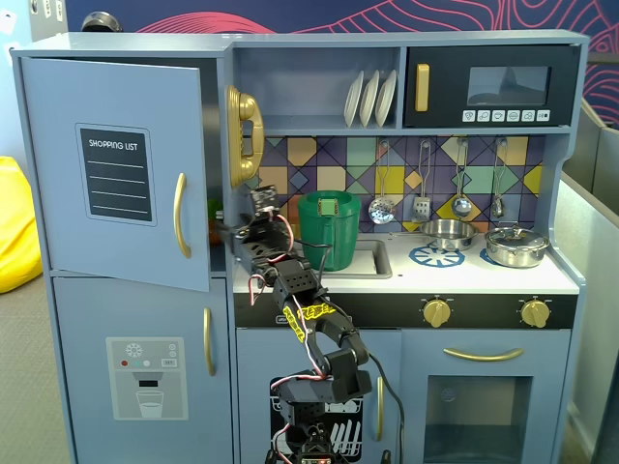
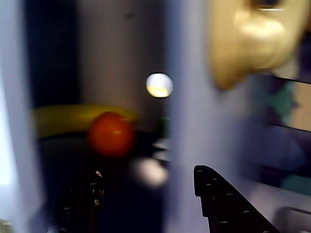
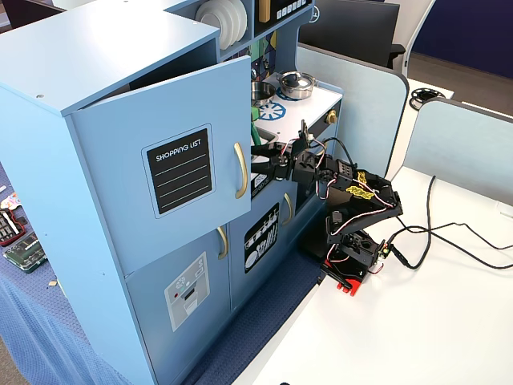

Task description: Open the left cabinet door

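A dark, studded gripper finger (image 2: 221,201) fills the bottom of the blurred wrist view, nearest the lens, with a second dark shape low at the left that is too soft to make out. Beyond it in that view sit a round orange-red ball-like object (image 2: 111,133) and a long yellow shape (image 2: 68,118) on a dark shelf inside the cabinet, and a pale gold toy telephone (image 2: 252,39) hangs up and to the right.

The black two-finger gripper (image 1: 228,232) of the small black robot arm (image 1: 314,324) reaches into the gap at the edge of the large blue-grey rectangular cabinet door (image 1: 116,169), which carries a black "SHOPPING LIST" chalkboard panel (image 1: 116,174) and a curved gold handle (image 1: 180,215). The door stands ajar, swung partly outward from the blue-grey toy kitchen (image 3: 96,56), as both fixed views show; its handle edge lies just left of the gripper in the front fixed view.

Whether the gripper is released or clenched cannot be told; no view shows both fingertips clearly, and nothing is seen held between them.

To the right of the gripper in the front fixed view stands a green plastic pot (image 1: 329,228) in the sink, and further right a silver lidded pan (image 1: 515,246) on the white hob.
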`<state>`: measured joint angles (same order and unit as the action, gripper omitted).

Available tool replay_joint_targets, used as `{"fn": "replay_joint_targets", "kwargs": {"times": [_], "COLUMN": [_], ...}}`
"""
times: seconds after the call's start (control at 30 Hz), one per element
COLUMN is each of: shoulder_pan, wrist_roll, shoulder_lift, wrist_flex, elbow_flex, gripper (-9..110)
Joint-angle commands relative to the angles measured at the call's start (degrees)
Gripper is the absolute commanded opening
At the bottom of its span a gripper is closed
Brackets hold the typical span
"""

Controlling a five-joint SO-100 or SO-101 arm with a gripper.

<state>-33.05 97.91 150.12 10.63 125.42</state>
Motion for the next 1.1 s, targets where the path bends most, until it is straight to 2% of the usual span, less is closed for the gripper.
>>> {"fn": "replay_joint_targets", "kwargs": {"times": [0.0, 0.33, 0.67, 0.8, 0.93, 1.07], "shoulder_pan": [-6.42, -17.93, -21.36, -10.63, 8.61, 20.74], "wrist_roll": [3.87, 10.11, 12.22, 6.77, -0.88, -5.27], "shoulder_lift": [-0.53, -0.97, -0.97, 1.05, 3.87, 5.27], "wrist_flex": [-2.55, -2.9, -2.99, -0.88, 17.58, 34.45], "elbow_flex": [-4.39, -5.1, -4.75, -1.14, 0.88, 3.08], "gripper": [15, 14, 12, 13, 13, 12]}}
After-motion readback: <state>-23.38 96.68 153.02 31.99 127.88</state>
